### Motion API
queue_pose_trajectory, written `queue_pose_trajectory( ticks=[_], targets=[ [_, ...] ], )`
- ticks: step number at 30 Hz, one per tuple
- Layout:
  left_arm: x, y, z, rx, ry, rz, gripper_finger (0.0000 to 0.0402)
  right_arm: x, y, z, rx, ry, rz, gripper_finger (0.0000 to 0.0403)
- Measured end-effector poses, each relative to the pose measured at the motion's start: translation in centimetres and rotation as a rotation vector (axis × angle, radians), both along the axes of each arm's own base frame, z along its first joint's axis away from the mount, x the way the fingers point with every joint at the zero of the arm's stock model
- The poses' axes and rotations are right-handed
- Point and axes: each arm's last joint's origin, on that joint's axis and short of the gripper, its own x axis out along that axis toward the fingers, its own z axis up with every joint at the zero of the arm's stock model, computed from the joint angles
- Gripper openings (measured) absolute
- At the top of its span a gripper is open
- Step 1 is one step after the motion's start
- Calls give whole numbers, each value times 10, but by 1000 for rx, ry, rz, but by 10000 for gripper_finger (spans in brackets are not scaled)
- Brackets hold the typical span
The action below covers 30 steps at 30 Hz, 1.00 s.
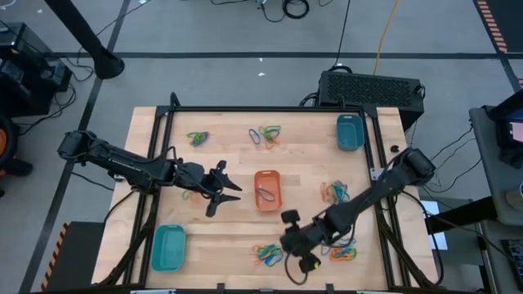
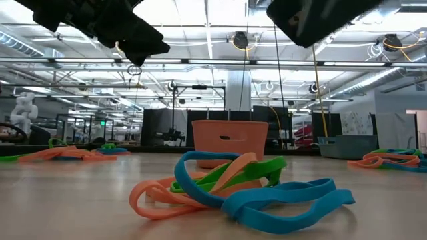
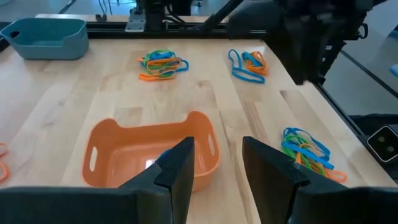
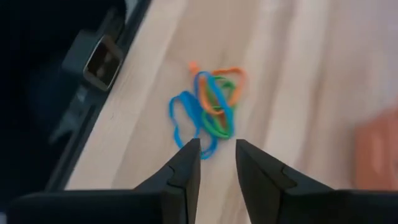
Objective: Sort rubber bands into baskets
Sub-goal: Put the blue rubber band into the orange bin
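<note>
Tangled rubber bands point(image 4: 208, 106) lie at twelve o'clock of the right gripper point(image 4: 217, 163), whose fingers are apart; better to pinch one blue loop only.

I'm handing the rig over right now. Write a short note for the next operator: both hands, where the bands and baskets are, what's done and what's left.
Left hand: open, empty, left of the orange basket at table centre.
Right hand: open, empty, over the near-edge rubber band pile.
Teal baskets: one at the near left corner, one at the far right corner; both look empty.
Other piles: far left, far centre, right of the orange basket, near right, under the left arm.
Done: little; at most something dark lies in the orange basket.
Left: sort all six piles.
</note>
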Motion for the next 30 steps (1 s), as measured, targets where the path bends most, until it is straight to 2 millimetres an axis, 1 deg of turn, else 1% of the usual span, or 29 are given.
queue_pose_trajectory(
  ticks=[4,7,14,19,26,30],
  targets=[
    [0,0,0,1,3,-1,143,6,15,-23,-80,-28,131,93],
    [0,0,-1,2,8,-1,143,12,21,-40,-113,-47,184,93],
    [0,0,-1,10,10,-3,143,21,29,-61,-54,-45,241,93],
    [0,0,-1,10,10,-2,143,22,30,-77,-78,-9,246,93],
    [0,0,-1,10,11,-1,143,23,27,-84,-103,19,240,93],
    [-1,0,-2,12,17,-1,143,22,26,-85,-106,26,239,76]
  ],
)
